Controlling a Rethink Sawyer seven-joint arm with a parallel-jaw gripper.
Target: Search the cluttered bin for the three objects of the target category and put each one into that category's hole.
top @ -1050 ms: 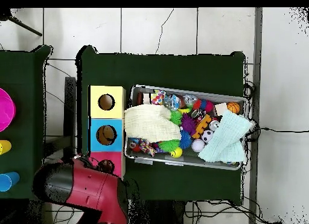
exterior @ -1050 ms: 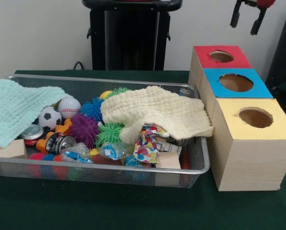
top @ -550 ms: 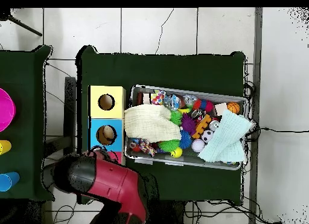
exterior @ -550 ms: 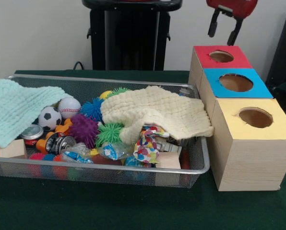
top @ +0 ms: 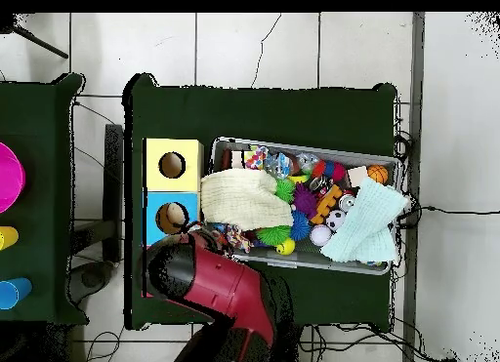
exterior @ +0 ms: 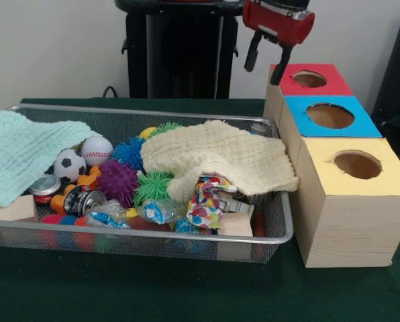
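Note:
My gripper (exterior: 265, 64) hangs open and empty above the table's far side, just left of the red-topped box (exterior: 288, 84). The blue-topped box (exterior: 364, 125) and yellow-topped box (exterior: 321, 176) stand in a row in front of it, each with a round hole. The wire bin (exterior: 186, 236) holds a cream cloth (exterior: 220, 157), a mint cloth (exterior: 25, 151), a soccer ball (exterior: 69, 164), a baseball (exterior: 96, 149), and purple (exterior: 116, 182), green (exterior: 153, 186) and blue (exterior: 128, 151) spiky balls. Overhead, the red arm (top: 210, 288) covers the red box.
Metal cans (exterior: 45, 185), a wooden block (exterior: 17, 209), crinkled wrappers (exterior: 207, 201) and a small basketball (top: 377, 173) also crowd the bin (top: 322, 268). Overhead, the yellow box (top: 156, 153) and blue box (top: 154, 204) sit left of the bin. Coloured items lie on a side table (top: 39, 134).
The arm has swung left in the front view, from the right of the boxes to just left of the red box, and come lower. Nothing in the bin moved.

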